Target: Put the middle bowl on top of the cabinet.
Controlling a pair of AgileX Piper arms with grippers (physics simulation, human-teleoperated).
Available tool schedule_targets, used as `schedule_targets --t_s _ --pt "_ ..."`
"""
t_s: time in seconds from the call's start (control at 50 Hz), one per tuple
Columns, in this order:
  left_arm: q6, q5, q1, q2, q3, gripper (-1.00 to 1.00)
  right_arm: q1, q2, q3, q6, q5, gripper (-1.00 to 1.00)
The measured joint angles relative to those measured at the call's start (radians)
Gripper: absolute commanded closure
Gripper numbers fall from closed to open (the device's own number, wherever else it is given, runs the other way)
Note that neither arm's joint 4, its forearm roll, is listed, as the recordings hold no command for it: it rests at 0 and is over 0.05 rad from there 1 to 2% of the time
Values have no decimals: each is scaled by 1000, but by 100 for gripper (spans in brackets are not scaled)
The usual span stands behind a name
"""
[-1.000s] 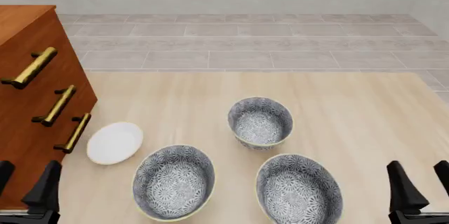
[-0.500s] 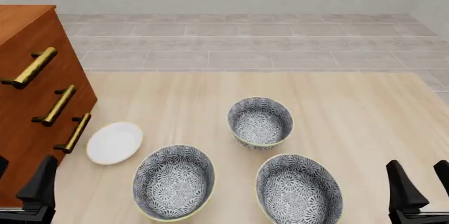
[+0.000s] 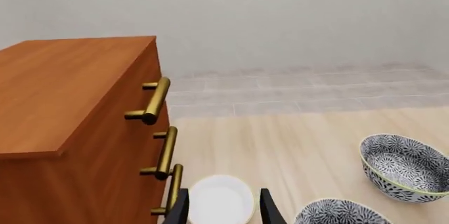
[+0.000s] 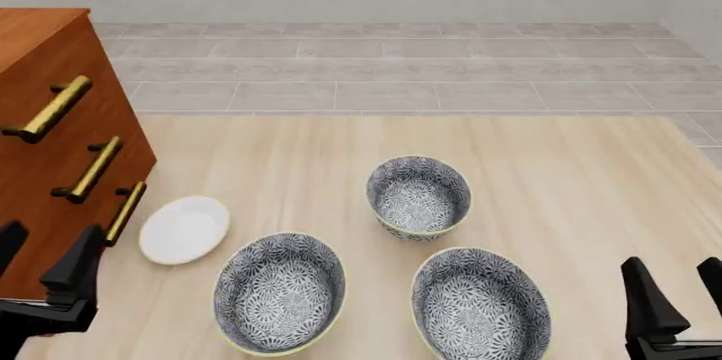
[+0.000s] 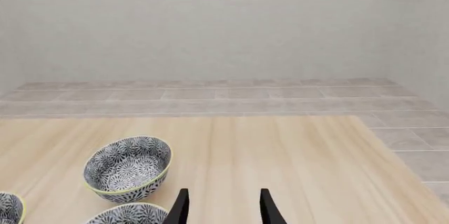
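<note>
Small plain white dish (image 4: 185, 229) near the desk's (image 4: 564, 174) left edge. Patterned bowl (image 4: 482, 306) at the near edge, right of centre. Another patterned bowl (image 4: 418, 195) mid-desk, farther back. All upright, none touching.

A tall wooden cabinet (image 4: 51, 166) walls off the table's (image 4: 564, 174) left edge, its brass handles (image 4: 90, 170) jutting toward the bowls. A white dish (image 4: 184, 229) lies just beside its base. Three patterned bowls cluster near the front centre: the middle bowl (image 4: 280, 292), the right bowl (image 4: 482, 305) and the far bowl (image 4: 418, 196), with narrow gaps between. The table's far half and right side lie open.
</note>
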Motion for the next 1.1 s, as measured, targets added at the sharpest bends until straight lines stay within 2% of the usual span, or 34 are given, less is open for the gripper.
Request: schedule_targets --t_s 0.24,0.66,1.1 --pt "15 8 -27 89 -51 -100 0 -1 0 0 0 -100" --pt "-2 27 -107 239 -117 -100 -3 2 -2 2 -1 -100" --pt "-16 71 -148 374 -193 -100 -4 5 -3 6 -1 -100"
